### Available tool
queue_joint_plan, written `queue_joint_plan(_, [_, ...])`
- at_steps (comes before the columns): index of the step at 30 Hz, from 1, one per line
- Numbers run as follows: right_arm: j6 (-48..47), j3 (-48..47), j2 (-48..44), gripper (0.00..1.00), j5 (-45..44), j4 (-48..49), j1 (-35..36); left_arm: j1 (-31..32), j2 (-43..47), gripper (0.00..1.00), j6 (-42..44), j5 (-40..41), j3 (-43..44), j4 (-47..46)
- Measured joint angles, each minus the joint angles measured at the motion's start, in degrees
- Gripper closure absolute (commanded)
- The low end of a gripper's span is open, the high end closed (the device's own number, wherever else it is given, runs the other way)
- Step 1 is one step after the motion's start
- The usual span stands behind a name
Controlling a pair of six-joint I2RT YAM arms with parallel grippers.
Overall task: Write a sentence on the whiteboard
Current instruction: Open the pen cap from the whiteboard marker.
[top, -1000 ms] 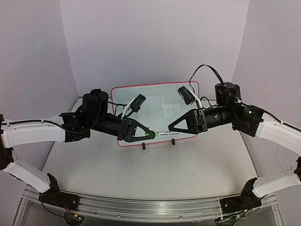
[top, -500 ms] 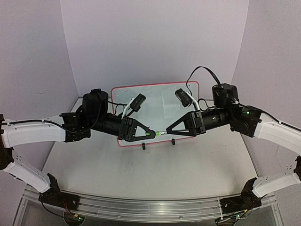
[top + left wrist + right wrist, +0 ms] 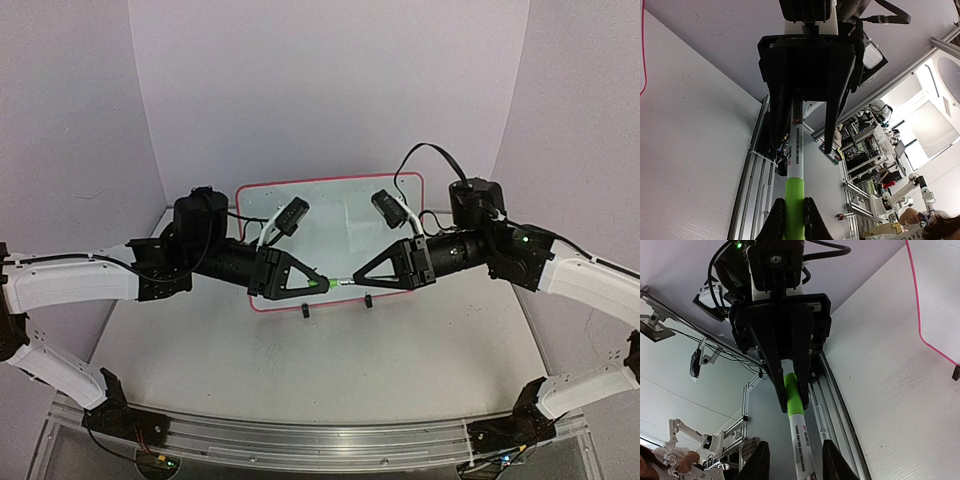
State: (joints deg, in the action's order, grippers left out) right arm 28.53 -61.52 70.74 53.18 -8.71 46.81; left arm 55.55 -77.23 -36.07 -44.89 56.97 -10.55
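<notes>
The whiteboard (image 3: pixel 340 215), white with a red-pink rim, stands at the back of the table on two black feet. I see no sentence on it. In front of it, a marker with a white barrel (image 3: pixel 345 283) is held level between my two grippers. My left gripper (image 3: pixel 324 285) is shut on its green cap (image 3: pixel 794 200). My right gripper (image 3: pixel 356 281) is open, its jaws standing either side of the barrel (image 3: pixel 802 442) without touching it. In the right wrist view the left gripper's fingers (image 3: pixel 782 390) pinch the green cap (image 3: pixel 792 395).
The whiteboard's feet (image 3: pixel 305 312) stand just below the marker. The board's pink rim shows at the right in the right wrist view (image 3: pixel 920 320). Cables (image 3: pixel 430 150) loop above the right wrist. Purple walls close in the back and sides.
My right gripper has moved left and down, and now straddles the marker's barrel. My left gripper has stayed shut on the cap and barely moved.
</notes>
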Motion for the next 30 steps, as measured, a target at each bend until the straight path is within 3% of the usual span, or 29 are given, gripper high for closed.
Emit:
queue_joint_plan(10, [0.31, 0.02, 0.08, 0.82, -0.22, 0.02, 0.00, -0.23, 0.00, 1.00, -0.02, -0.88, -0.01, -0.50])
queue_joint_plan(18, [0.32, 0.02, 0.06, 0.99, 0.37, 0.60, 0.00, -0.43, 0.02, 1.00, -0.02, -1.58, -0.11, -1.15])
queue_joint_plan(30, [0.04, 0.43, -0.82, 1.00, -0.26, 1.71, 0.53, -0.61, 0.92, 1.00, 0.57, -1.54, -0.85, -2.49])
